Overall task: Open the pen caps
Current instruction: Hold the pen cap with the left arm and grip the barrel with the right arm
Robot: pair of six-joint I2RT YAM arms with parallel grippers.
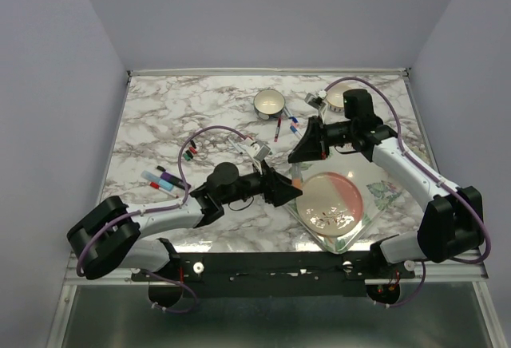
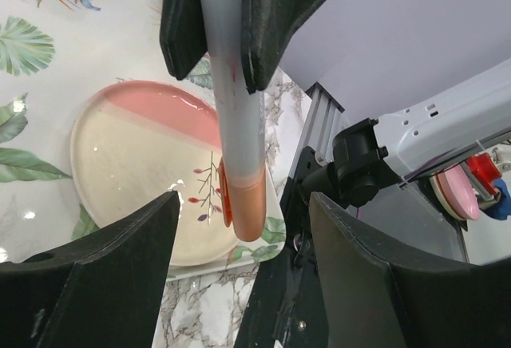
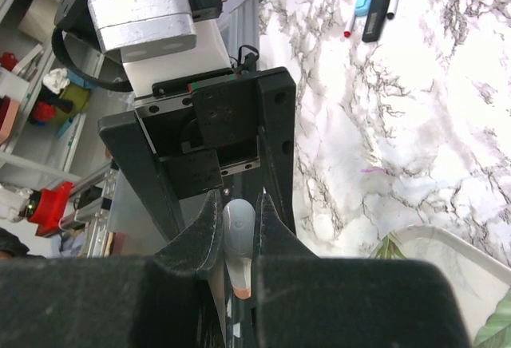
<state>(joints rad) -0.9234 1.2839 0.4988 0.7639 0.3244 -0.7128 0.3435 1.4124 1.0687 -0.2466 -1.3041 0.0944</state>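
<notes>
Cap [image 2: 249, 211] still seated, pen [image 2: 235, 116] clamped in right gripper [image 2: 217, 73], left gripper [image 2: 243, 201] spread around it; other pens [image 1: 164, 180] untouched.

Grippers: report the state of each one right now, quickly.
Left gripper: open, straddling the orange-red pen cap without touching it.
Right gripper: shut on the white pen barrel.

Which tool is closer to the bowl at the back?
Right. The right tool sits just in front of the bowl, slightly to its right; the left tool is farther forward, beside the pink plate.
</notes>
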